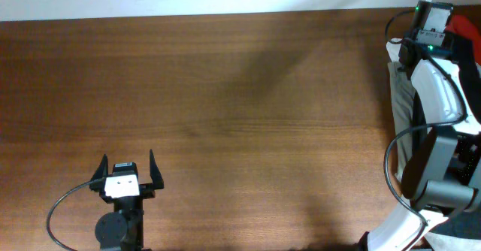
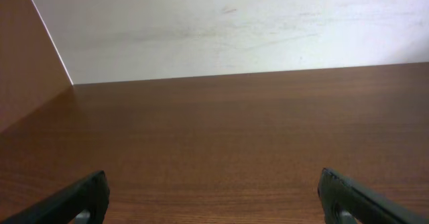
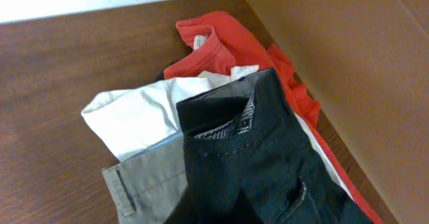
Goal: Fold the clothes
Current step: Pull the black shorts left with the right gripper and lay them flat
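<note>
While the left hand [image 1: 128,163] sits at seven o'clock, fingers spread wide and empty above the tabletop [image 1: 248,93], the clothes [image 1: 400,104] lie heaped at three o'clock, dark jeans [image 3: 261,163] atop grey, white and red pieces, half hidden by the right arm [image 1: 436,86]; the right hand [image 1: 428,14] is closed.

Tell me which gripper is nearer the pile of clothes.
Right. The right gripper hangs over the pile of clothes at the right edge of the table; the left gripper sits open at the front left, far from it.
</note>
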Tool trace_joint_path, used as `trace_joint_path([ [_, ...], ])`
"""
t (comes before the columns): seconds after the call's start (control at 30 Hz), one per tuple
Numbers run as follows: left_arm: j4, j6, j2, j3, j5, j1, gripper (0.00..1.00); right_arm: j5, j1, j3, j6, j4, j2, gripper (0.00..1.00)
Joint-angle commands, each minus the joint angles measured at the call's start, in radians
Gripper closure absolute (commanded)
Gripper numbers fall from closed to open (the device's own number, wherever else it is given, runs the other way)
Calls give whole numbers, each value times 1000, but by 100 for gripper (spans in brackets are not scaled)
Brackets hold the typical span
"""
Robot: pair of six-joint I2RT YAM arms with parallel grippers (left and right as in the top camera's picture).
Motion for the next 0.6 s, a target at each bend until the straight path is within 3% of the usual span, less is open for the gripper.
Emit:
trace_joint_path([
  [0.0, 0, 16, -5, -5, 8, -3, 1, -198, 51, 26, 46, -1, -62, 96],
  [0.1, -1, 16, -5, -5, 8, -3, 1, -388, 177, 26, 113, 27, -83, 96],
  [0.2, -1, 16, -5, -5, 8, -3, 1, -541, 402, 26, 224, 93, -81, 96],
  [0.33, -1, 16, -5, -5, 8, -3, 1, -551, 702, 26, 308, 180, -45, 96],
  [0.43, -1, 16, -5, -5, 8, -3, 1, -548, 914, 25, 464, 233, 34, 96],
  [0.57, -1, 16, -5, -5, 8, -3, 1, -537, 1085, 25, 506, 241, 67, 96],
])
